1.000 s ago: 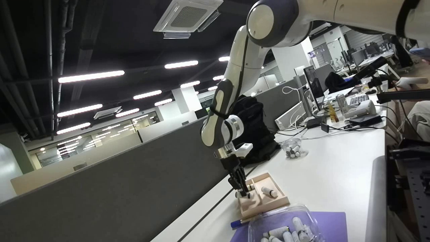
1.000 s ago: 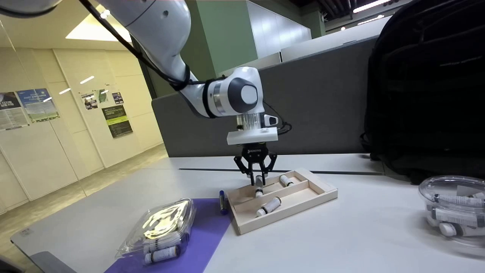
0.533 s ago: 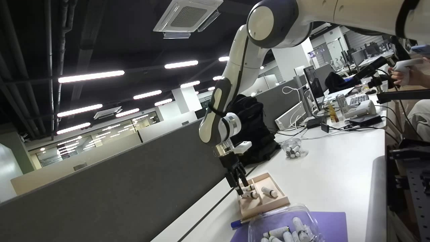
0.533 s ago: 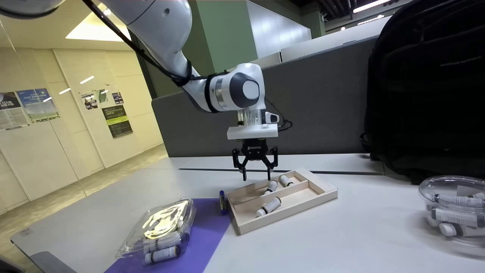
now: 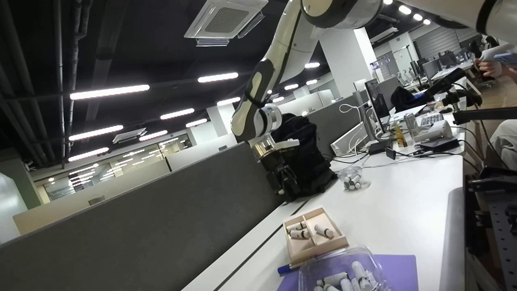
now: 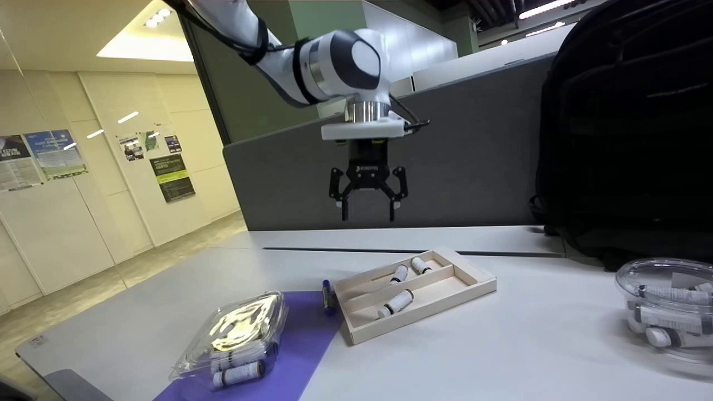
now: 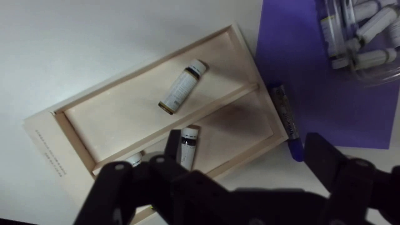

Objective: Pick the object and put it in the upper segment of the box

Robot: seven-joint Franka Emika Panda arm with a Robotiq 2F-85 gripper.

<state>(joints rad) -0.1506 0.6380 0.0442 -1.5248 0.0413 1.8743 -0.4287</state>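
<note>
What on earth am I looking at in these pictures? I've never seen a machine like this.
That white, jointed machine is a robot arm, steered by a person. Its black gripper hangs above the table, open and holding nothing. Two views are taken from outside the robot; the third, from its wrist, looks down into a wooden box. Three small bottles lie in the box: two in one compartment, one in the other. Beside it are a marker pen and a purple sheet under a clear tub of similar bottles. A round clear container holds more; near it sits a black backpack.
</note>
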